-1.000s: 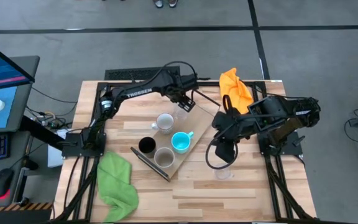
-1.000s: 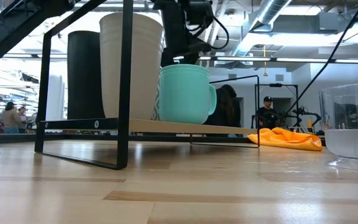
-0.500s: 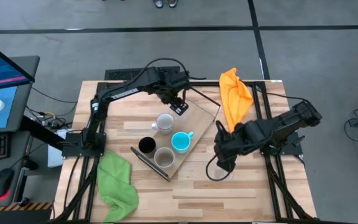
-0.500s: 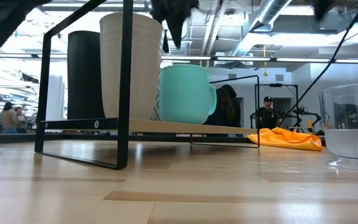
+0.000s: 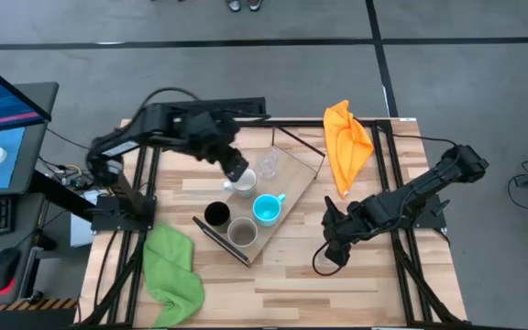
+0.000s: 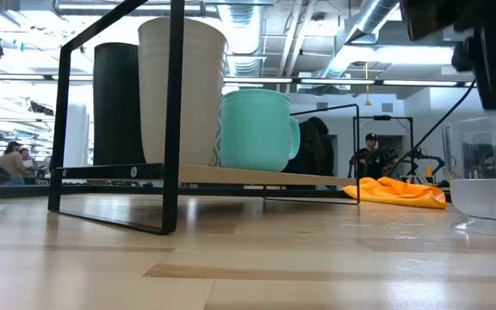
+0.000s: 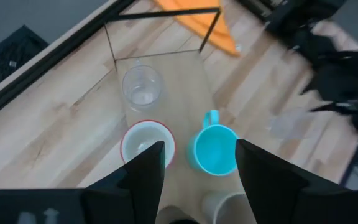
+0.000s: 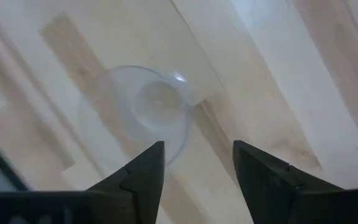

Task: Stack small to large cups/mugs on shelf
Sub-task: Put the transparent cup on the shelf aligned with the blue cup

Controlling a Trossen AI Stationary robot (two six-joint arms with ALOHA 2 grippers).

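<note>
The shelf, a light board on dark metal legs, lies slantwise mid-table. On it stand a black cup, a beige-grey cup, a white mug, a bright blue mug and a clear glass. My left gripper hovers open over the white mug, with the blue mug beside it. A second clear glass stands on the tabletop right of the shelf. My right gripper hangs open just above it.
An orange cloth lies at the table's far right, and a green cloth hangs over the near left corner. Bare slats stretch along the near edge. In the low view, people stand in the room behind the table.
My left gripper has drawn back from the shelf's far end, where the clear glass stays standing, toward the table's left and now hangs over the white mug. My right arm has stretched toward the near edge and sunk lower, bringing its gripper over the glass on the table.
</note>
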